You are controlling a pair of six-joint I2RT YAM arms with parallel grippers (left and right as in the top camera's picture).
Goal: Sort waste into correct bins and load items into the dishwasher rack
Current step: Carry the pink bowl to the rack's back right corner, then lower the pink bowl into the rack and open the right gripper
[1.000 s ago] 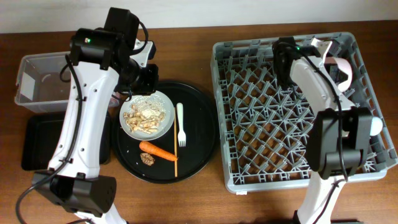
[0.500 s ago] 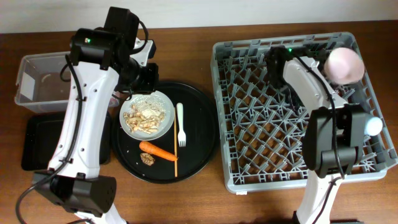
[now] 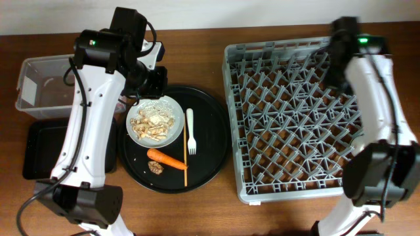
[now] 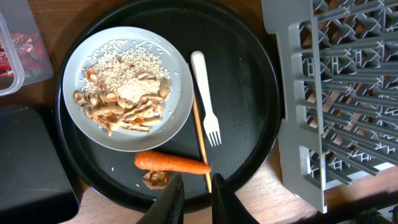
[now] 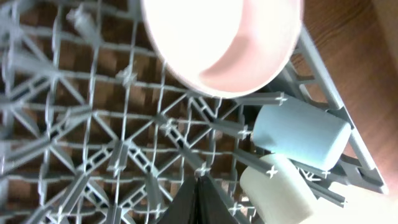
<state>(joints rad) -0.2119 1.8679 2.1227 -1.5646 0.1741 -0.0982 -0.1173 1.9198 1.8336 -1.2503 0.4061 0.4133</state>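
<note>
Left claw (image 4: 197, 178): fingers parted by a narrow gap, nothing between them. It hangs over the edge of the large round black tray (image 4: 249, 124).
- Just ahead of the tips, slightly left: small brown lump (image 4: 155, 179).
- A little further ahead: small orange carrot (image 4: 173, 163), lying crosswise, close to the lump. I cannot tell whether they touch.
- Thin wooden chopstick (image 4: 198, 130) runs straight away from the claw. Its near end is beside the right finger and it meets the carrot's right tip.
- Just right of the chopstick, apart from it: white plastic fork (image 4: 205, 93), tines toward the claw.
- Ahead and left: pale grey-white round plate (image 4: 177, 93) carrying beige crumbly food scraps (image 4: 121, 106) and white grains.
- All of the above lie on the round tray.
- Left of the claw, off the round tray: shallow black rectangular tray (image 4: 28, 168).
- Far ahead-left: clear rectangular plastic box (image 3: 39, 98), red crinkled wrapper (image 4: 13, 53) inside.
- Right of the claw: large square grey plastic grid rack (image 4: 291, 87), standing on the wooden bench (image 3: 197, 210).

Right claw (image 5: 198, 186): fingers pressed together, gripping nothing, above the rack's pegs.
- Just right of the tips: off-white cylinder (image 5: 277, 186), identity unclear.
- Next, ahead-right and touching it: light-blue cup (image 5: 301, 134), on its side along the rack's wall.
- Farthest ahead: pink bowl (image 5: 217, 43), resting on the pegs inside the rack. I cannot tell whether its inside or underside faces the wrist camera.
</note>
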